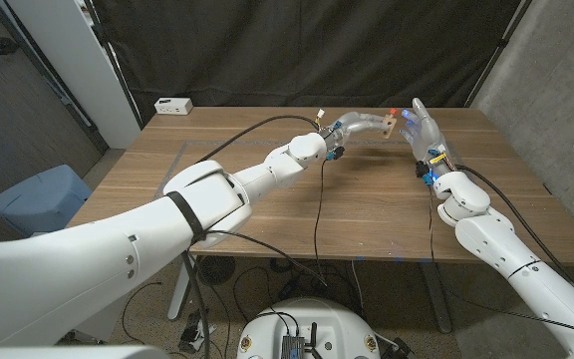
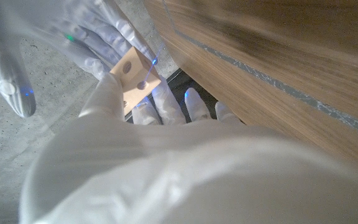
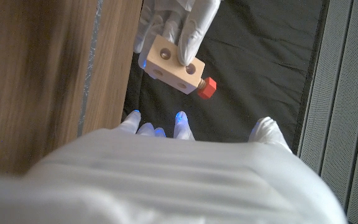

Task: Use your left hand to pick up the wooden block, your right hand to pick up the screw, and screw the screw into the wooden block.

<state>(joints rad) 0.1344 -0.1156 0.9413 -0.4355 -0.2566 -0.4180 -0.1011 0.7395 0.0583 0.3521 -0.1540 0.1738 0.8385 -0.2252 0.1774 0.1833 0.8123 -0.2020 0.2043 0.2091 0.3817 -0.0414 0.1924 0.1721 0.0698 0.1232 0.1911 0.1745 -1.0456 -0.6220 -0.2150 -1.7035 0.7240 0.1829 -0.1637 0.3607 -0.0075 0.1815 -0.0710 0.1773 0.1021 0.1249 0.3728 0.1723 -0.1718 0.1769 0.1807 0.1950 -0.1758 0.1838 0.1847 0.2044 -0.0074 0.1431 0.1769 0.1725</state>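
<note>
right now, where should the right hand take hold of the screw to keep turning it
Probably by the red head of the screw, the only part clear of the wooden block. It juts from the block's end away from the left hand, pointing to the back of the table, so come in end-on from that side.

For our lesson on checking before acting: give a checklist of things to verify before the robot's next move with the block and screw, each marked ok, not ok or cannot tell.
1. Left robot hand grips the wooden block: ok, fingers wrap it in the right wrist view.
2. Block is lifted off the table: ok.
3. Screw is in the block: ok, its red head sticks out of one end.
4. Screw is fully driven in: cannot tell; a short stretch of shank seems to show.
5. Right robot hand holds the screw: not ok, its fingers are spread beside the block.
6. Block's other holes are free: ok, two open holes face the right wrist camera.
</note>
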